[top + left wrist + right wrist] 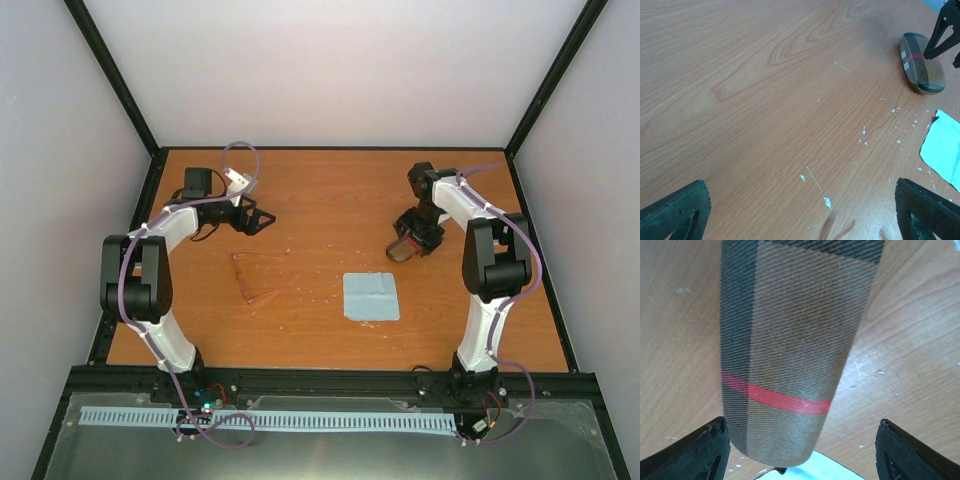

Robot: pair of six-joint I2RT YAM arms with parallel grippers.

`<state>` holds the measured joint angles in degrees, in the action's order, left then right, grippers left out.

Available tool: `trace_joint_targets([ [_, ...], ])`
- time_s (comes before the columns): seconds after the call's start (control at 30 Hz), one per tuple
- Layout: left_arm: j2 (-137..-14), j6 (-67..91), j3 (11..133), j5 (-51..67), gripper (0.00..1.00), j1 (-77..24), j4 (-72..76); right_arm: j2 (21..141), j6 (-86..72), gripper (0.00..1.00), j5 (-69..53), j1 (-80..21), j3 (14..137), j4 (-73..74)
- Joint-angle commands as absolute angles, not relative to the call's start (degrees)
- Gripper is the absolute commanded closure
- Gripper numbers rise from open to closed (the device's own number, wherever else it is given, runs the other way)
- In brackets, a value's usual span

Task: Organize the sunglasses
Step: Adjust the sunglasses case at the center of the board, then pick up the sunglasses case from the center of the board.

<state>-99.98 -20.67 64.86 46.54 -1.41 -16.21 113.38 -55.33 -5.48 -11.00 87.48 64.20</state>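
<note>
The sunglasses [262, 276] lie flat on the wood, left of centre, thin and amber; only a blurred tip of them [841, 230] shows at the bottom of the left wrist view. My left gripper [262, 220] is open and empty, above and behind them [800, 200]. The striped grey-and-brown case [404, 250] lies at the right. My right gripper [410, 243] is open, low over the case's near end [795, 340], one finger on each side of it [801, 440]. I see no grip on the case. The case also shows in the left wrist view [921, 62].
A light blue cloth square [370, 296] lies flat in front of the case, also seen in the left wrist view [944, 150] and the right wrist view [827, 471]. White specks dot the wood. Black frame rails edge the table [330, 205].
</note>
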Motion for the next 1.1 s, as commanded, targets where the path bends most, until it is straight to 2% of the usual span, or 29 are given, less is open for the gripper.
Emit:
trace_joint_targets([
  [0.0,-98.79,-20.92,64.47,47.73,0.00,-0.58,-14.24,112.84,-60.85,0.22,-7.26,-11.16,88.08,60.55],
  [0.73,-99.72,-20.72,63.11,48.73,0.01,1.73,-11.36,119.98,-60.02,0.22,-9.01,-10.75,91.73,62.71],
  [1.07,-99.76,-20.57,62.43,49.04,0.00,2.20,-10.19,121.33,-57.84,0.28,-9.09,-10.42,92.42,63.72],
])
